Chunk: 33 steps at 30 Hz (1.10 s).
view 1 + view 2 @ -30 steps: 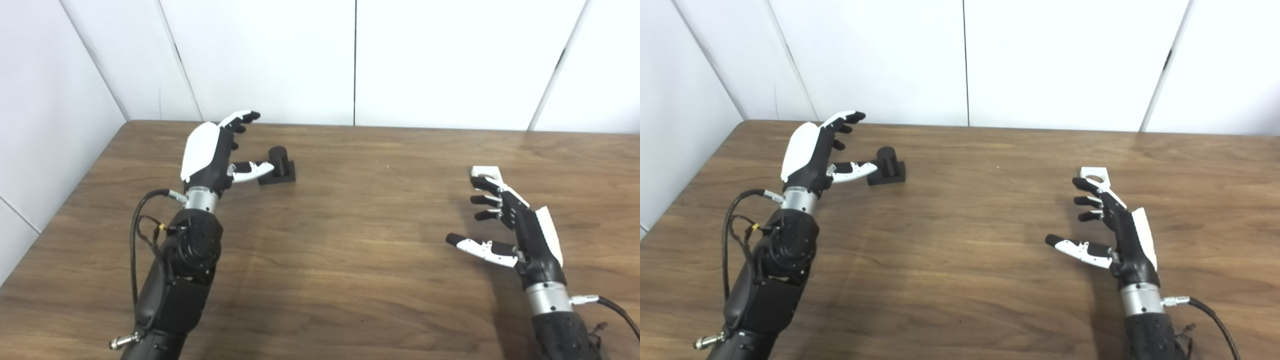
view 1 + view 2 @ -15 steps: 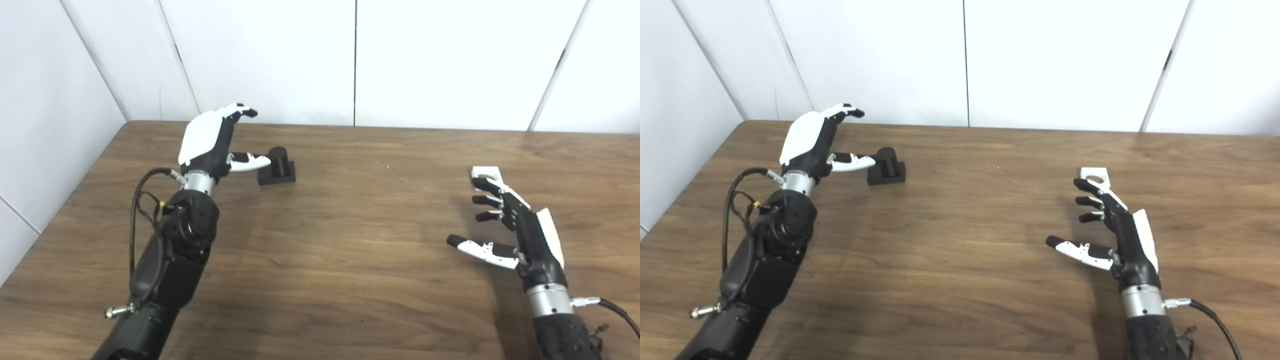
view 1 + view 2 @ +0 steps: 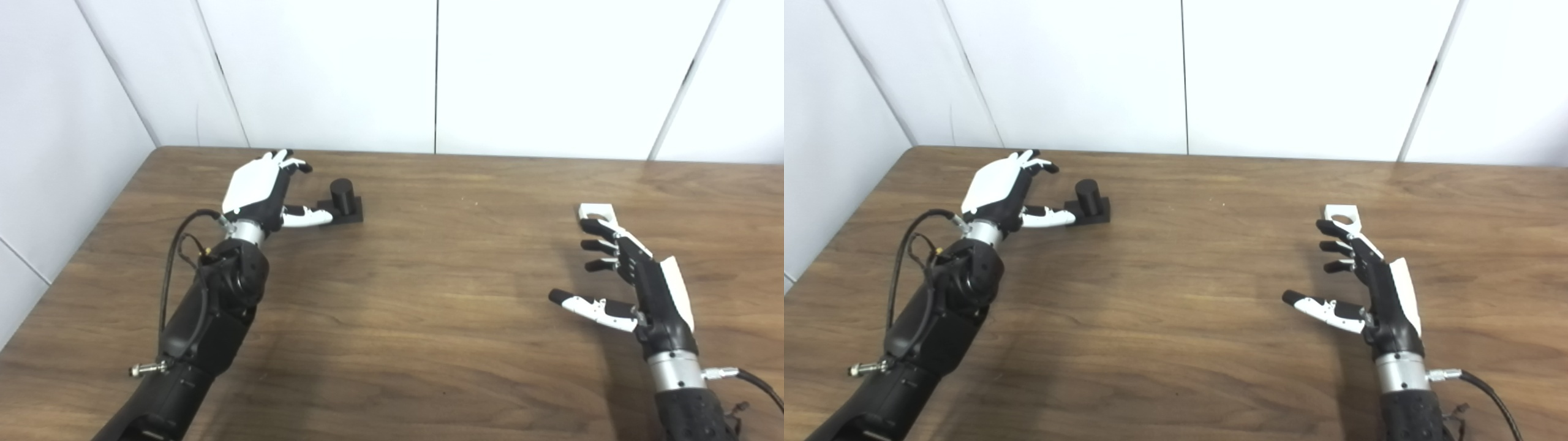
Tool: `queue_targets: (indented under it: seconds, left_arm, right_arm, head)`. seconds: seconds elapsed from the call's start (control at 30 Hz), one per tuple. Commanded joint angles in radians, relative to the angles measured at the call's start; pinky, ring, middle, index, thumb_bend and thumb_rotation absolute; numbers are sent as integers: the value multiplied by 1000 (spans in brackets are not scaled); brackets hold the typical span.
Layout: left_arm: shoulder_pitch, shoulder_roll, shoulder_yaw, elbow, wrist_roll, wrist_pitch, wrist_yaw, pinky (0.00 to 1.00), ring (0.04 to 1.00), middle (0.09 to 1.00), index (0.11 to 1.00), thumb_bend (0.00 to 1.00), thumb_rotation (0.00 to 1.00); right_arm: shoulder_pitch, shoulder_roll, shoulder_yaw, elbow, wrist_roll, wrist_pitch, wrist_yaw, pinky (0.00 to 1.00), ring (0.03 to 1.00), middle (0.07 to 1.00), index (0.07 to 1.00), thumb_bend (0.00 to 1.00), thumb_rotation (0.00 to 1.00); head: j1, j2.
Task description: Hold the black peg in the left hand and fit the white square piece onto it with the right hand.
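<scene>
Wooden table (image 3: 429,306): open left hand (image 3: 260,193) beside upright black cylindrical peg (image 3: 342,199); open right hand (image 3: 637,282) near white square piece (image 3: 595,211).

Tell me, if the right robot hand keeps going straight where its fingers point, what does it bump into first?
Probably the white square piece. The right robot hand is open, its fingers aimed at that piece lying just beyond them on the table. How high the fingertips are is unclear.

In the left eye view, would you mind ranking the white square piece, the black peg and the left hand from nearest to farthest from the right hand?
1. White square piece: just beyond the fingertips of the right hand, on the table's right side.
2. Black peg: far across the table, left of centre.
3. Left hand: farther left again, open beside the peg.
</scene>
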State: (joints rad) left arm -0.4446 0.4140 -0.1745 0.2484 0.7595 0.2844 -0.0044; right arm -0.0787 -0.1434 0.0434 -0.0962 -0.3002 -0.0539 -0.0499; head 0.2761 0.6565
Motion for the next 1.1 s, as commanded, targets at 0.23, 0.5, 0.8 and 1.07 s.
queue_targets:
  seconds: [0.23,0.5,0.8,1.07]
  left_arm:
    - [-81,38,-22,48,3,-17,-1,1000,1000,1000,801,968,510]
    - [-80,19,-38,90,-13,-25,17,1000,1000,1000,772,922,392]
    - [-101,5,-50,163,-30,-53,43,1000,1000,1000,768,875,416]
    - [-110,-11,-51,209,-71,-122,82,1000,1000,1000,744,817,402]
  right_arm:
    - [-20,5,-6,-29,0,-32,-13,601,747,814,788,726,16]
    - [-20,6,-5,-35,-8,-27,-16,603,746,811,789,731,13]
    - [-17,6,-4,-38,-8,-28,-15,607,753,816,793,723,7]
    - [-14,4,-5,-41,-7,-25,-13,609,753,824,799,715,21]
  head:
    - [-4,2]
    - [-11,2]
    - [-19,3]
    - [-25,6]
